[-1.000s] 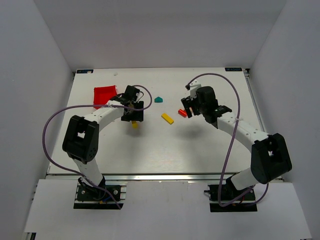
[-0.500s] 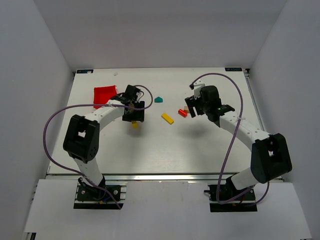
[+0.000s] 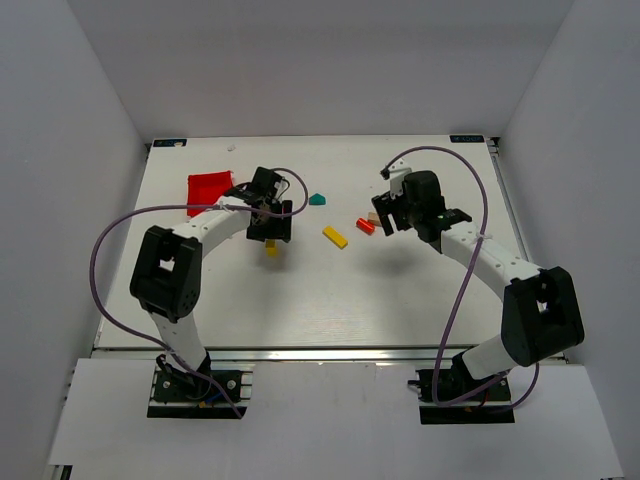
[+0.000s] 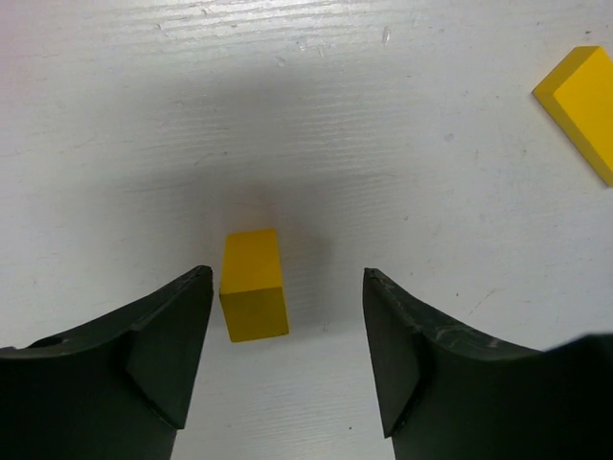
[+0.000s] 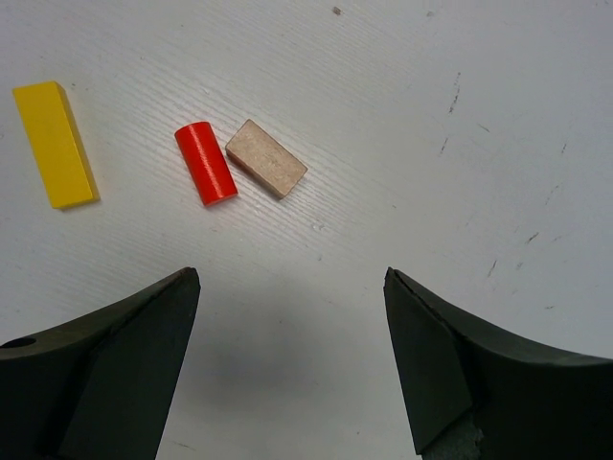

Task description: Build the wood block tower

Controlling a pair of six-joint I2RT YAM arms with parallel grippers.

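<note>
- White table with faint scuffs, plain grey walls on three sides. A red bin sits at its far left.
- Nothing is stacked yet. The blocks sit singly across the middle of the table, the small yellow one on end.
- Top view only: teal block with a peaked top, beyond centre, apart from the rest.
- Left wrist view: small yellow block stands between my fingers, close to the left one. I can't tell if it touches.
- My left gripper has its jaws spread and holds nothing.
- Right wrist view: red cylinder and tan block lie just beside each other. The long yellow block is further left. The tan block is barely visible from the top view.
- My right gripper is spread wide and empty, with those blocks lying beyond its fingertips.
</note>
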